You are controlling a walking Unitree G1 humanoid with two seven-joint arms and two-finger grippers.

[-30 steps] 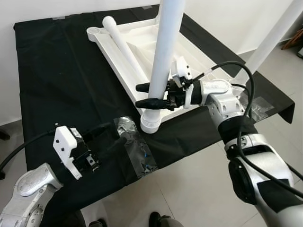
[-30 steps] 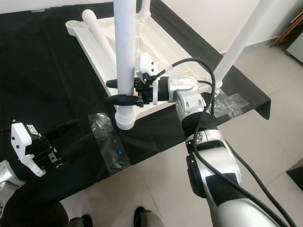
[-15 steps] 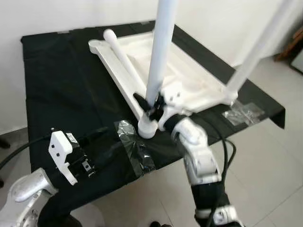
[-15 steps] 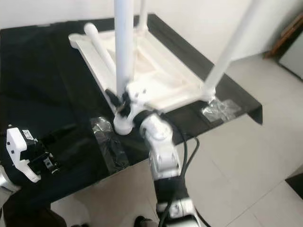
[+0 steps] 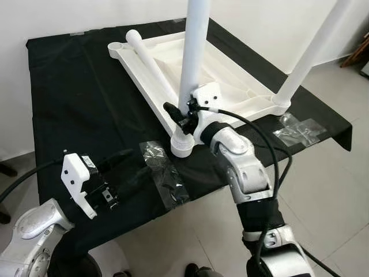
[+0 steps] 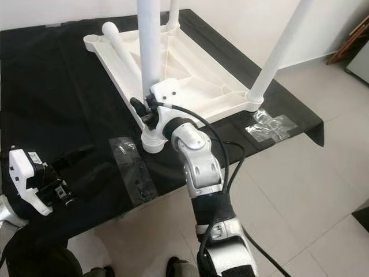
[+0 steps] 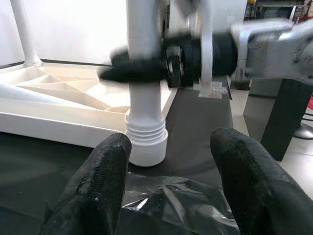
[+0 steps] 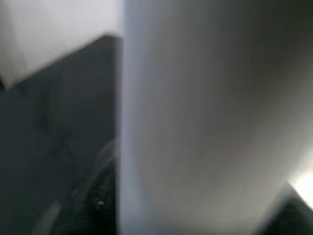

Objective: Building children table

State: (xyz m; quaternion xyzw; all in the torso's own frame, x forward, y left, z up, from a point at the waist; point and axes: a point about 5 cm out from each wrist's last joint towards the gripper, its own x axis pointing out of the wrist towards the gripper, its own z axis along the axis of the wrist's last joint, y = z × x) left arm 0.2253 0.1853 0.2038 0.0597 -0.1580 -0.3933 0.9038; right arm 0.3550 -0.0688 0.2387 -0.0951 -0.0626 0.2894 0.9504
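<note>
Nearby, left tool [image 5: 124, 167] at 7 o'clock on counter [image 5: 75, 104], fingers [image 7: 98, 186] spread, empty. Plastic bag [image 5: 164, 179] just beside. Right tool [image 5: 177, 118] clamps upright white leg [image 5: 193, 63] near threaded base, at 6 o'clock corner of upturned tabletop [image 5: 230, 86]. Leg looks light, stiff, slippery: hold low.

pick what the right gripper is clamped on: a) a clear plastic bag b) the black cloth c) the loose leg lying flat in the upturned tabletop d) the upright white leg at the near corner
d: the right gripper closes on the upright white leg, just above its ribbed base at the near corner of the tabletop.
</note>
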